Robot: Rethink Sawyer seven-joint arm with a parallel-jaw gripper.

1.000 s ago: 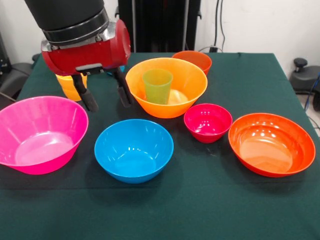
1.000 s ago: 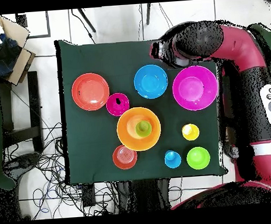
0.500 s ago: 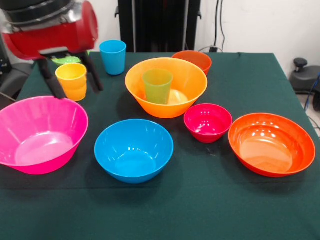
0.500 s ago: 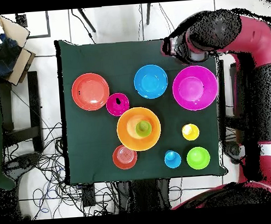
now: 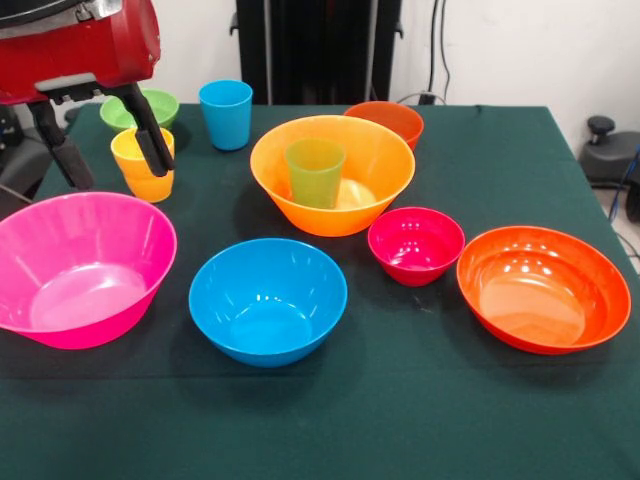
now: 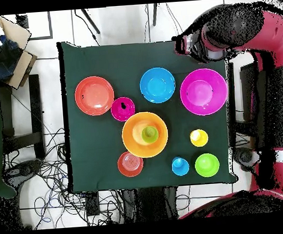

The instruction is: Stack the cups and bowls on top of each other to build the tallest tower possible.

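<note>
Table [image 5: 420, 420], dark green cloth, carrying ten plastic pieces, nearly all set singly and upright with mouths up, which leaves each open to a grasp from above. Gripper [image 5: 105, 135]: raised at the table's edge above the big pink bowl [image 5: 80, 268] and in front of the yellow-orange cup [image 5: 143, 163]; fingers spread apart, nothing between them, touching nothing. Its place suggests, as a judgement, that the pink bowl or the yellow-orange cup is the next candidate. Tower, such as it is: the big orange bowl [image 5: 333, 172] near the table's middle with the green cup [image 5: 314, 171] standing upright inside it, one level only; a wide base chosen for steadiness, presumably. Blue bowl [image 5: 268, 300] just in front of it, apart. Small magenta bowl [image 5: 416, 244] beside the wide red-orange bowl [image 5: 543, 288], near but not touching. Small orange-red bowl [image 5: 385, 119] behind the big orange one, partly hidden. Blue cup [image 5: 225, 113] and small green bowl [image 5: 140, 108] at the far corner, beside the yellow-orange cup.
</note>
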